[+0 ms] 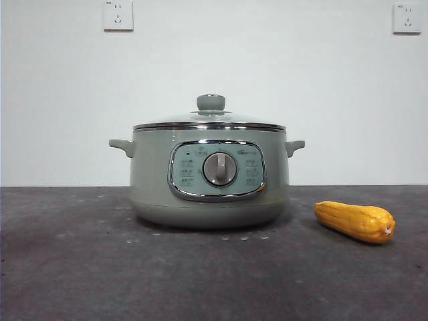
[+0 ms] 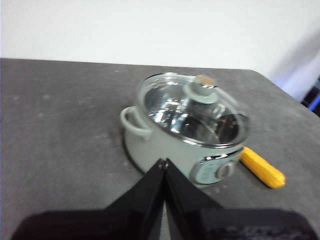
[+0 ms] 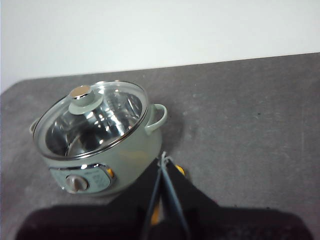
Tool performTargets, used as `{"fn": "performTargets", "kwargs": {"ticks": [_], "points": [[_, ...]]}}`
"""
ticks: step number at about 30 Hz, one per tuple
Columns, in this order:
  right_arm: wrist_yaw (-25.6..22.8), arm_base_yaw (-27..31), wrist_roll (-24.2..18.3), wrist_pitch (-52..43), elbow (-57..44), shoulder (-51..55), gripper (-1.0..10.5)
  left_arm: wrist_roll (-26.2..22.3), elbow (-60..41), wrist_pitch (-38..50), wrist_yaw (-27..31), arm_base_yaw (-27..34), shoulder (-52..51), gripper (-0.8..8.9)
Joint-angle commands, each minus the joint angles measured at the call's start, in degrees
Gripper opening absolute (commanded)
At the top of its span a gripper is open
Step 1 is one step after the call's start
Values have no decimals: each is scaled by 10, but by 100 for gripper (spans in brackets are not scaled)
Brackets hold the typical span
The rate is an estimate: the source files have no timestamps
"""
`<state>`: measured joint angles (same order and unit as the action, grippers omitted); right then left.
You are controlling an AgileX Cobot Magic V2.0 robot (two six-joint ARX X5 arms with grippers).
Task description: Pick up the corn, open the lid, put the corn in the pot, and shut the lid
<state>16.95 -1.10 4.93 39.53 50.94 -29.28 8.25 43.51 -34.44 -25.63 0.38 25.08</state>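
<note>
White wall and two sockets (image 1: 118, 15) behind, a dark grey bench (image 1: 67, 267) in front, and nothing has been touched yet. The pot (image 1: 208, 177) sits mid-bench with the lid (image 1: 210, 120) seated square on its rim, knob up. The corn (image 1: 355, 221) lies on the bench just beside the pot, on its dial side, apart from it and tilted a little.

Both arms wait above the bench. The left pincer (image 2: 164, 162) has its jaws pressed together, holding nothing. The right pincer (image 3: 163, 161) is likewise closed to a thin line and empty, and though it is still high and well short of the corn, it looks the natural one for the pick.

Step in hand, by the look of it: fetching the corn. To do it well, the right pincer should spread its jaws first, come down across the cob's short width near its thick middle, and squeeze gently, since that glossy skin may slip.

The front view shows the dial and panel face-on but no arms at all. The wrist views look down through the glass to the shiny, empty inside, and in the right one the corn is nearly hidden behind the jaws.
</note>
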Motion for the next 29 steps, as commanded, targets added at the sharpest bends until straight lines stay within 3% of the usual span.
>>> {"fn": "performTargets", "kwargs": {"ticks": [1,7,17,19,23,25,29], "points": [[3,0,-32,45,62,-32,-11,-35,44,-21,-14,2,23,-6],[13,0,-58,127,146,-79,-11,-62,114,-81,-14,2,65,-6],[13,0,-71,158,160,-89,11,-62,130,-88,-19,-11,87,15],[13,0,-71,158,160,-89,85,-61,130,-88,-19,-11,88,123],[13,0,-71,159,160,-92,447,-56,130,-88,-19,-11,88,548],[13,-1,-71,160,160,-95,548,-56,130,-88,-24,-11,88,577],[15,-1,-71,164,160,-104,566,-55,130,-88,-40,-11,88,577]]}}
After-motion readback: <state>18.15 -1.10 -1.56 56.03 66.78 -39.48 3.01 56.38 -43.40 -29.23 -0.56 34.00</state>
